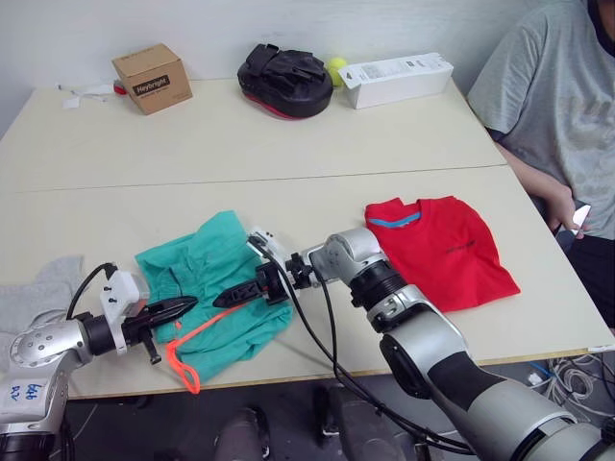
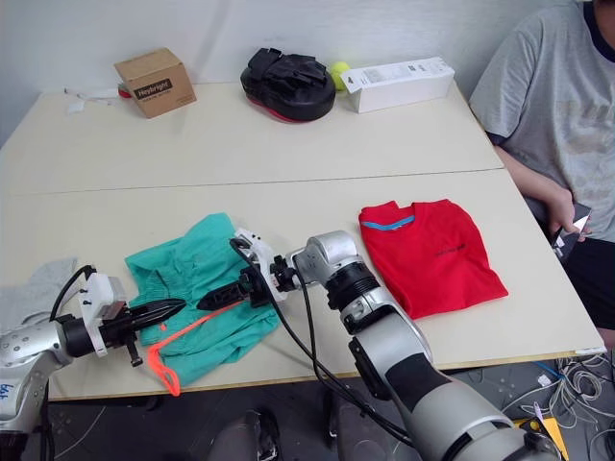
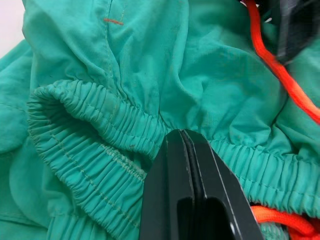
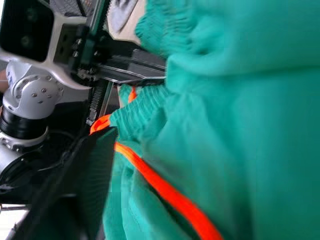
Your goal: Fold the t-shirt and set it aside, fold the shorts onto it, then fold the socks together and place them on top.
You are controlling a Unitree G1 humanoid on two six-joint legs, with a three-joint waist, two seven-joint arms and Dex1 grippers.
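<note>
Step in hand: folding the shorts [image 1: 216, 279], judged from the layout.

Near edge of worktop [image 1: 288, 144]: left hand [image 1: 184, 306] has its fingers pressed together at the gathered waistband; the left wrist view shows the closed tips against the elastic, apparently pinching it. Right hand [image 1: 229, 297] lies low over the shorts by the orange drawstring [image 1: 187, 346], which loops off the front edge; whether it grips cloth I cannot tell.

Shorts rumpled, not yet flat. Grey socks [image 1: 34, 293] lie at the left edge, untouched.

Farther right: t-shirt [image 1: 437, 248] already folded, set aside, well apart from the shorts.

Next move likely has the right hand close and the left let go, before the shorts go across onto the shirt.
</note>
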